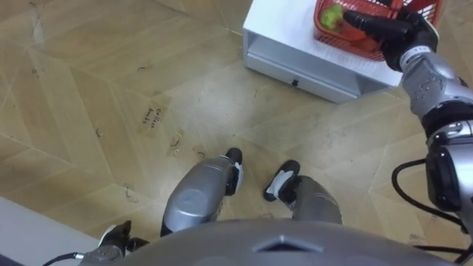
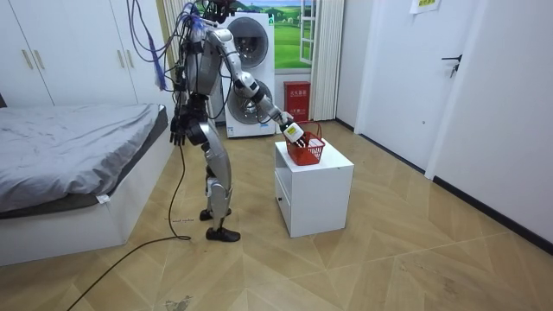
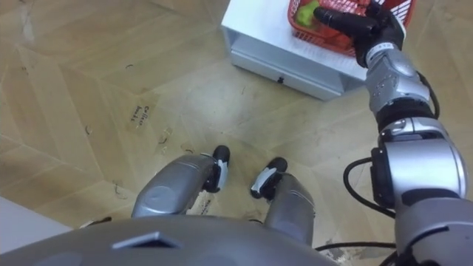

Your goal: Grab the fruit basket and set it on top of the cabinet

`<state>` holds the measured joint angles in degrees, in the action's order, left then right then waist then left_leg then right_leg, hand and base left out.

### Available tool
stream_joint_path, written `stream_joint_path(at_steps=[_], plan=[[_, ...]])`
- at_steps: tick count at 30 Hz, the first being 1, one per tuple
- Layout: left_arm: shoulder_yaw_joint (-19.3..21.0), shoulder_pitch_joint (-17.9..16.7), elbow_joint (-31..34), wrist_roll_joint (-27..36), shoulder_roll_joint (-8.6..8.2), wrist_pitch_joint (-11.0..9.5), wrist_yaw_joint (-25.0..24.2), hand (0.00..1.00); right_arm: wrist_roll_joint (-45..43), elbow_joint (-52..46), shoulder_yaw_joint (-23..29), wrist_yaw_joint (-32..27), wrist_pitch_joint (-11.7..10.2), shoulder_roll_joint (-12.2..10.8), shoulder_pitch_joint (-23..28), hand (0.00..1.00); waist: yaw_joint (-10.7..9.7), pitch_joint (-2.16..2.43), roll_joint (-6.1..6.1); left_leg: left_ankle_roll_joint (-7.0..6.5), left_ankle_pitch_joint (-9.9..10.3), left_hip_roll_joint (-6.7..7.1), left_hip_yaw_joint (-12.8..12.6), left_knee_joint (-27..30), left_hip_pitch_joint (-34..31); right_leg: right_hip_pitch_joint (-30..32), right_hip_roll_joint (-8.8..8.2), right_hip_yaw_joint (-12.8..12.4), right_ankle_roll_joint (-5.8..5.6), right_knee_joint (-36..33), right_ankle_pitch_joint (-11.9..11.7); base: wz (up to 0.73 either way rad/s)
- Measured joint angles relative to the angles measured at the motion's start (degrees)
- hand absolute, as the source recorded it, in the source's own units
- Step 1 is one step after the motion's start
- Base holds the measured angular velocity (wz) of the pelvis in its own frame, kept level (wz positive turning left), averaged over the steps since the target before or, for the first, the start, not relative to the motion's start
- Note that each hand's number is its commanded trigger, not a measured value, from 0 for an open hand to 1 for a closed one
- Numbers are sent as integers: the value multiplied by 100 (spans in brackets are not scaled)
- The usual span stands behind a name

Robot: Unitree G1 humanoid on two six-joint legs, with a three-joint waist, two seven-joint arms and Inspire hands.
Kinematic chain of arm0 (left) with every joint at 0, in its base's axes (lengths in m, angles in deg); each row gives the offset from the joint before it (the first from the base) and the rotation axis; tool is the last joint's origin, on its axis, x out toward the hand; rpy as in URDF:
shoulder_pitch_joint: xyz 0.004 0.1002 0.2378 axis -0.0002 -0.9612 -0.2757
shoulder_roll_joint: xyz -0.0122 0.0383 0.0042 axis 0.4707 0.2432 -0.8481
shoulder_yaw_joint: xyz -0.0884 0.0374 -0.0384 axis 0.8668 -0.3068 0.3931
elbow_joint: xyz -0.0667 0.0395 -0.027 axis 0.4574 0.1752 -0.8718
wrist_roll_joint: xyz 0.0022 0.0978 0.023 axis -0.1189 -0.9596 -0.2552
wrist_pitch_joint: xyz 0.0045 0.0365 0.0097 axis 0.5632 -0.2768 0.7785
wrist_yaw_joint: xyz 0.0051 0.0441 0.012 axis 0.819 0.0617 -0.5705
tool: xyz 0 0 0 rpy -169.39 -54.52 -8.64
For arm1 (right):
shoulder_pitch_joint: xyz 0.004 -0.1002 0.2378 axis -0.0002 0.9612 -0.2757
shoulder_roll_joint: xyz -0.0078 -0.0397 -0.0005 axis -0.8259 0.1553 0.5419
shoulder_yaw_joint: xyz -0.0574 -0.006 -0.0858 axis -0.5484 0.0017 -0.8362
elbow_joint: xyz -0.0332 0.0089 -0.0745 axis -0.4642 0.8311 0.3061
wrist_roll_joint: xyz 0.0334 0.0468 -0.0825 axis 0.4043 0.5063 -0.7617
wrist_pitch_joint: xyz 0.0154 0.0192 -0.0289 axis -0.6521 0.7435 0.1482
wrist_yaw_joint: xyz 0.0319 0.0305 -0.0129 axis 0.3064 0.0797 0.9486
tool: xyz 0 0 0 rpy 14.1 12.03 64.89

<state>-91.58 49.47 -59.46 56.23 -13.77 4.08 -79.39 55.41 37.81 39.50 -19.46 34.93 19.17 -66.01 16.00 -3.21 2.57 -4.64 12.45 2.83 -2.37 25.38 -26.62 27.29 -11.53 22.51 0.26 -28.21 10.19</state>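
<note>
While atop one cabinet (image 1: 284, 37), one basket (image 1: 325, 37) (red)

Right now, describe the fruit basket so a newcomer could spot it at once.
Near the washing machine stands a low white cabinet with a drawer. On its top sits the fruit basket, under the right robot hand. Its red lattice walls and the green fruit inside set it apart from the plain cabinet.
</note>
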Motion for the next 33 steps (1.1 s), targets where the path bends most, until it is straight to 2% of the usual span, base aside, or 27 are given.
stream_joint_path(at_steps=[4,10,12,16,18,20,28,33], plan=[[0,0,-5,2,0,0,6,0,-1,1,-1,-1,0,88,1,0,-1,7,11,0,0,-4,12,10,24,-40,4,25,3,12,-2,0],[14,-8,-12,-8,-4,2,-8,0,27,-2,1,0,0,104,4,0,4,18,15,0,-1,-16,19,-52,210,-224,25,40,9,72,-6,0],[20,-12,2,1,6,4,-5,0,66,-38,1,6,2,105,4,0,-4,62,57,1,-1,-17,11,-76,249,-255,24,43,9,78,-6,0],[48,-32,5,-1,45,-5,-5,0,46,-97,1,114,1,118,5,0,-40,116,118,1,-2,-18,10,-128,395,-408,38,61,9,154,-6,0],[70,-95,-4,-1,110,-5,-7,0,49,-118,2,144,1,122,5,0,-87,163,186,-3,-5,-19,15,-210,565,-578,43,107,6,211,-7,0],[124,-155,-6,-2,148,0,-5,0,61,-152,2,185,-1,127,7,0,-159,186,220,0,-7,-33,48,-273,692,-751,94,129,-22,349,-28,2],[161,-213,9,-1,159,18,11,0,211,-777,3,167,-18,156,86,0,-334,204,275,13,-19,-121,-44,-561,1127,-1188,275,88,-52,788,-169,-7],[164,-218,8,-1,154,17,20,0,197,-988,1,108,-18,285,364,0,-382,213,288,16,-20,-131,-67,-671,1311,-1353,326,68,-81,954,-186,-3]])
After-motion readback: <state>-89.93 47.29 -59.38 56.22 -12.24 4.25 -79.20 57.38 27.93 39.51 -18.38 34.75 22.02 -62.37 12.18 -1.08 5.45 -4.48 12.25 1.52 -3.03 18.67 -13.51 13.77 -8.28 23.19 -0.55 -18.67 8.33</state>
